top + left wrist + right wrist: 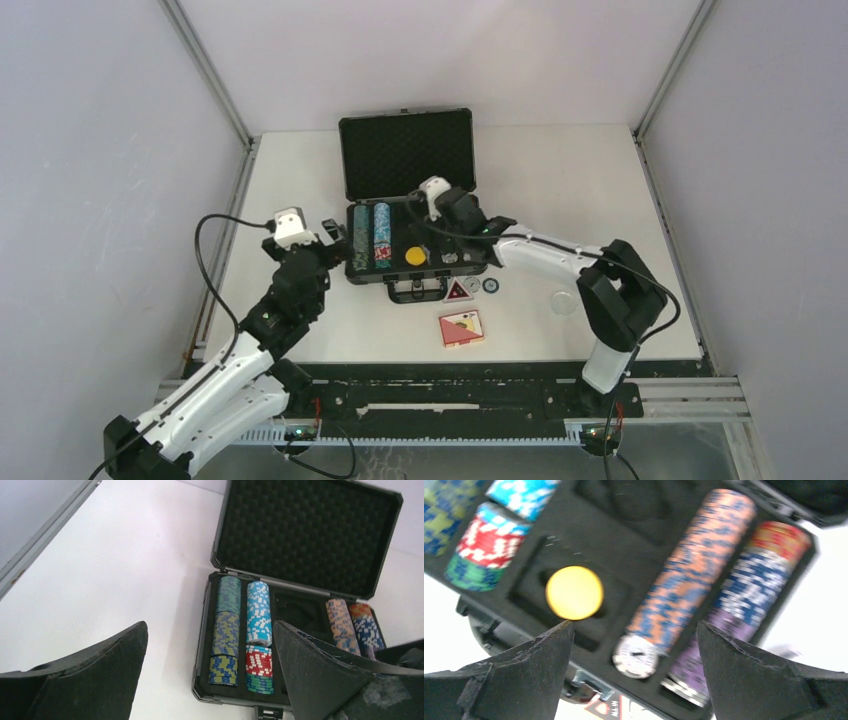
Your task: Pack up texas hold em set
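Hovering above the right half of the open briefcase [407, 152], the right gripper [634, 627] has its jaws spread wide with nothing between them. Below it a yellow round button [574, 593] lies in a middle foam compartment, beside an orange-and-blue chip row [694, 565] and a red, blue and purple chip row [749, 585]. A white disc [636, 655] sits at the near end of the orange row; the view is blurred, so it may be a button. The case stands at mid-table, lid upright. The left gripper [210, 630], jaws likewise apart, hangs just beside the case's left wall. In front of the case lie a triangular button [458, 292], two small round buttons [481, 285] and a red card deck [462, 327].
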`<move>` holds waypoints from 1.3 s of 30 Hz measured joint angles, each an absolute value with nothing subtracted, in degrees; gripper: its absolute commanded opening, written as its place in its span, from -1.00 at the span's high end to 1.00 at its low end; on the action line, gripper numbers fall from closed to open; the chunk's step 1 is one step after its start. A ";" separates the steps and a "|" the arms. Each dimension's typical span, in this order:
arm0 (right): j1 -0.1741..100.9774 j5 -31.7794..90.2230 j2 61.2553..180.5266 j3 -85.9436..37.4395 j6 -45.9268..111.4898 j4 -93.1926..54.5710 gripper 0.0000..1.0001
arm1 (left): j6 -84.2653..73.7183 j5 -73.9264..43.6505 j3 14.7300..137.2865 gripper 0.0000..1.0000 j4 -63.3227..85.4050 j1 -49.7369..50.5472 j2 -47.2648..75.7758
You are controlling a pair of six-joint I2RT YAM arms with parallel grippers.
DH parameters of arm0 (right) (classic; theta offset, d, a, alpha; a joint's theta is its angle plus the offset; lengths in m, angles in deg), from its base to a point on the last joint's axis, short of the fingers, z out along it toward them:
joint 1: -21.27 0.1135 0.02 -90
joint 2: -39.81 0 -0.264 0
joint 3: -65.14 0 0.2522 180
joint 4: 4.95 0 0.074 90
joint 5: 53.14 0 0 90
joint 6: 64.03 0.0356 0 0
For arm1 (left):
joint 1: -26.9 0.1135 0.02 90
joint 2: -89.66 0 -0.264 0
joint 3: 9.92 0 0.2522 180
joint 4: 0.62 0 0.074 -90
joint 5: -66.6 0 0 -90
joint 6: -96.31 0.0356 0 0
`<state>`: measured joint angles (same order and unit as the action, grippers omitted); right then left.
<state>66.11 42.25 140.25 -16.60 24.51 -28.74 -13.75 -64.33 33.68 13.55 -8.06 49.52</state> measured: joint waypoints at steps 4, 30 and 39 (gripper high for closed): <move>61.17 46.86 136.25 -16.60 28.97 -32.30 -1.00 | -16.30 -67.67 33.68 -1.00 12.37 -7.36 50.40; 15.38 52.30 112.91 9.03 60.62 -52.10 -0.75 | -17.20 -65.00 50.49 -0.93 0.98 -5.96 24.15; 10.47 48.48 116.04 10.72 60.62 -50.72 -0.63 | -17.22 -63.65 50.49 -0.92 1.18 -5.48 24.15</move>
